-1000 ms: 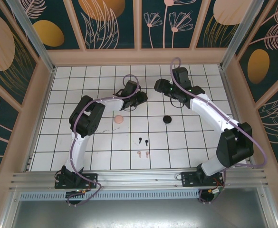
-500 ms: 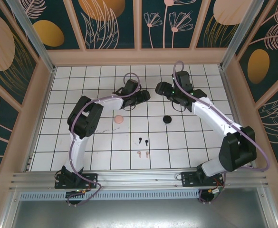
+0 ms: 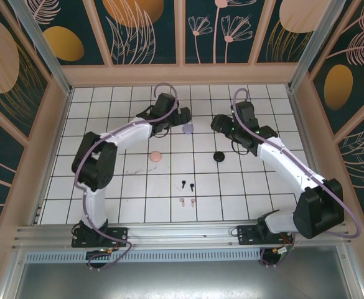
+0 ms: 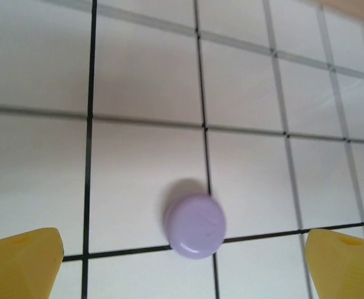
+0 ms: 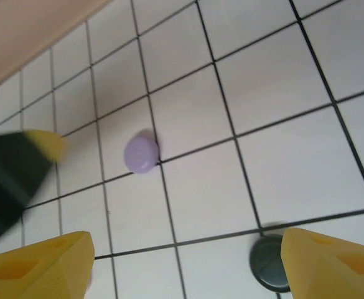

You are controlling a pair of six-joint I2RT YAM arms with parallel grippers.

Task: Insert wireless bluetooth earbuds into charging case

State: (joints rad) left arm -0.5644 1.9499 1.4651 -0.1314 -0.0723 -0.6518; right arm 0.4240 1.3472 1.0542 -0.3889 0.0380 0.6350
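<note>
L fingers (image 4: 20, 261) spread wide, released. Lilac case (image 4: 195, 225) lies shut on surface (image 4: 138, 81) betw. them, just set down; contents not visible. R fingers (image 5: 331, 268) spread, empty, black case (image 5: 270, 263) shut beside one tip. Black earbuds (image 3: 187, 184) and pink earbuds (image 3: 187, 202) lie loose, well apart from both.

Black earbuds (image 3: 183, 184) near pink earbuds (image 3: 182, 201)
</note>
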